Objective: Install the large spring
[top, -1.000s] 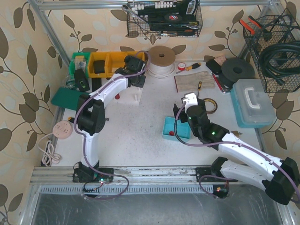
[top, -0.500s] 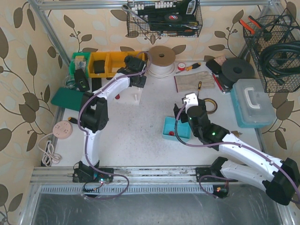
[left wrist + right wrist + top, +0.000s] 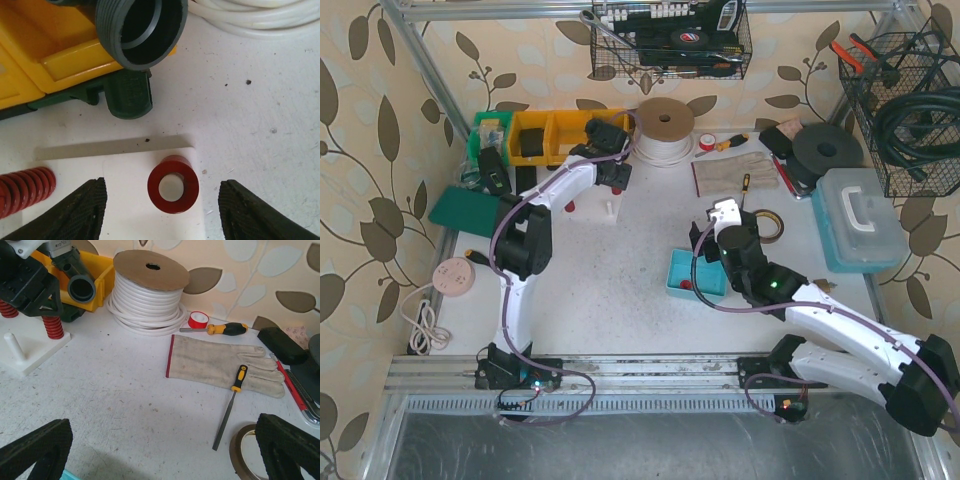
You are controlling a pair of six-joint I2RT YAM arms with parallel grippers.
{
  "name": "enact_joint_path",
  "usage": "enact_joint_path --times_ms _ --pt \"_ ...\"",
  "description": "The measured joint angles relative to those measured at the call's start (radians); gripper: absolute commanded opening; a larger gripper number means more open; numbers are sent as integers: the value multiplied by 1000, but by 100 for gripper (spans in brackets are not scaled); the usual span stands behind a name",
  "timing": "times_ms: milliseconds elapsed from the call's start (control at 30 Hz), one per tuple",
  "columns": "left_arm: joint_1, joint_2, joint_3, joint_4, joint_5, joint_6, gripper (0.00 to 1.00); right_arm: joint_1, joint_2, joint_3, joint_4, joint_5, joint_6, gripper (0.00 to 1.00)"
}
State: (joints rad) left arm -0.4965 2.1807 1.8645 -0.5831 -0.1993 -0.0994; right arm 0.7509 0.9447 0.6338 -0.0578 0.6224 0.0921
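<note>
Left hand [image 3: 160, 200] open, fingers [image 3: 85, 210] clear either side of large spring [image 3: 173, 184], upright between them on white base [image 3: 120, 195], probably seated already. Stiff, light; grip mid-coils. Right hand [image 3: 160, 450] open.

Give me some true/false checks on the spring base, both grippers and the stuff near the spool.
1. The left gripper has its jaws apart on either side of the red spring, with a gap on each side. True.
2. The right gripper is clamped on a spring. False: its jaws are wide open with nothing between them.
3. One peg on the white base is bare. True.
4. The glove is draped over the cable spool. False: it lies flat on the table beside the spool.
5. Only one red spring is in view. False: a second spring stands next to the first on the base.
</note>
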Motion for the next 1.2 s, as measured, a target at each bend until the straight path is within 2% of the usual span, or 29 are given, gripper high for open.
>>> enact_joint_path --times_ms 167,300,500,767,900,1067,1200 --pt "0 -20 -13 -1 7 -3 71 -2 0 0 1 3 -5 98" --pt "0 -126 -117 14 40 -17 74 -16 4 2 -11 -3 -6 98" --pt "0 -429 -391 121 110 -77 76 -65 45 68 -127 -100 16 96" --pt "0 -779 -829 331 220 -164 76 -133 106 179 -365 -322 86 79" --pt "0 -878 -1031 431 291 -196 73 -143 141 200 -497 -447 105 68" --pt "-3 -951 -1239 566 400 -243 71 -143 166 232 -642 -601 100 66" --pt "-30 -974 -1343 672 450 -258 70 -143 248 285 -718 -641 52 62"
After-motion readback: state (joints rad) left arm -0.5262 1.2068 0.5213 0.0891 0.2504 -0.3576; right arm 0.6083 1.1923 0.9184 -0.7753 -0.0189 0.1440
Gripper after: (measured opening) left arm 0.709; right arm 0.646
